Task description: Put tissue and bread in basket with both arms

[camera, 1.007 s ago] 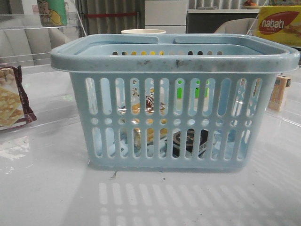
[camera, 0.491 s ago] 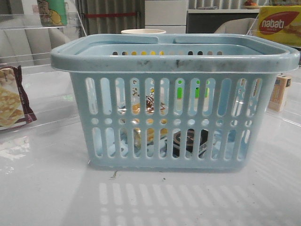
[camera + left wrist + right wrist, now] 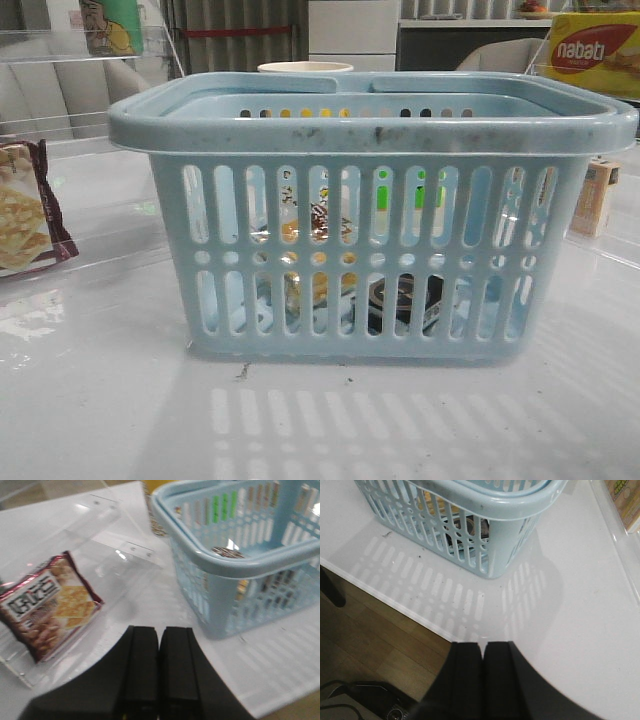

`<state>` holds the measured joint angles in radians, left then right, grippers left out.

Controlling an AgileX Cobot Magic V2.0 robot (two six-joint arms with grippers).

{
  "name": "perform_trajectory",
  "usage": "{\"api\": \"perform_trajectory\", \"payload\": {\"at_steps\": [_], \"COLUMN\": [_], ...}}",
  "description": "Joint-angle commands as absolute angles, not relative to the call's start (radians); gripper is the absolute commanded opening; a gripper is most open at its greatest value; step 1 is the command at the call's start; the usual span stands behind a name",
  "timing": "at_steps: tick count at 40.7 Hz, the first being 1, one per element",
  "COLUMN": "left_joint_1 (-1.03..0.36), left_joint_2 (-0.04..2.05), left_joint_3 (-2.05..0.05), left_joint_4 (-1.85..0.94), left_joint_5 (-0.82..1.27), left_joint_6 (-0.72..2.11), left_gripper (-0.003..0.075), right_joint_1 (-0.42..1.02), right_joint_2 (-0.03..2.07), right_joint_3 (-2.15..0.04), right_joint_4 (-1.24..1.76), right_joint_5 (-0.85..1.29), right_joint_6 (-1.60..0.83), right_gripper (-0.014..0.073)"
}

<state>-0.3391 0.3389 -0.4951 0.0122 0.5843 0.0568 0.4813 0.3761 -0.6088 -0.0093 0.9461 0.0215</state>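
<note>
Blue basket point(image 3: 370, 250) in the middle of the white bench point(image 3: 100, 400). Inside it, through the slots: bread point(image 3: 318, 232) on the left, black tissue point(image 3: 400, 300) low on the right. Left end effector point(image 3: 159, 672) and right end effector point(image 3: 483, 677) both closed tight, holding nothing, apart from the basket. Cracker packet point(image 3: 22, 205) far left.

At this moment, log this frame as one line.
left gripper shut, empty | right gripper shut, empty | tissue, bread in basket
</note>
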Motion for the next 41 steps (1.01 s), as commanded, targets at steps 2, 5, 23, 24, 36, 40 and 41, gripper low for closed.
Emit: {"api": "perform_trajectory", "payload": {"at_steps": [2, 5, 23, 24, 36, 40, 41], "left_joint_1": [-0.192, -0.111, -0.015, -0.015, -0.052, -0.056, -0.056], "left_joint_2": [0.234, 0.162, -0.024, -0.024, -0.024, -0.023, -0.023], "left_joint_3": [-0.376, -0.283, 0.006, 0.006, 0.006, 0.006, 0.006], "left_joint_4": [-0.005, -0.005, -0.007, -0.007, -0.005, -0.008, -0.008], "left_joint_5": [0.33, 0.273, 0.03, 0.006, -0.043, -0.043, -0.043], "left_joint_6": [0.056, 0.056, 0.056, 0.056, 0.056, 0.056, 0.056], "left_gripper": [0.0091, 0.0091, 0.0091, 0.0091, 0.0091, 0.0091, 0.0091], "right_joint_1": [0.481, 0.481, 0.481, 0.481, 0.481, 0.481, 0.481], "right_joint_2": [0.385, 0.385, 0.386, 0.386, 0.386, 0.386, 0.386], "right_joint_3": [-0.633, -0.633, -0.633, -0.633, -0.633, -0.633, -0.633], "right_joint_4": [-0.023, -0.023, -0.023, -0.023, -0.023, -0.023, -0.023], "right_joint_5": [0.884, 0.884, 0.884, 0.884, 0.884, 0.884, 0.884], "right_joint_6": [0.016, 0.016, 0.016, 0.016, 0.016, 0.016, 0.016], "right_gripper": [0.0055, 0.0055, 0.0055, 0.0055, 0.0055, 0.0055, 0.0055]}}
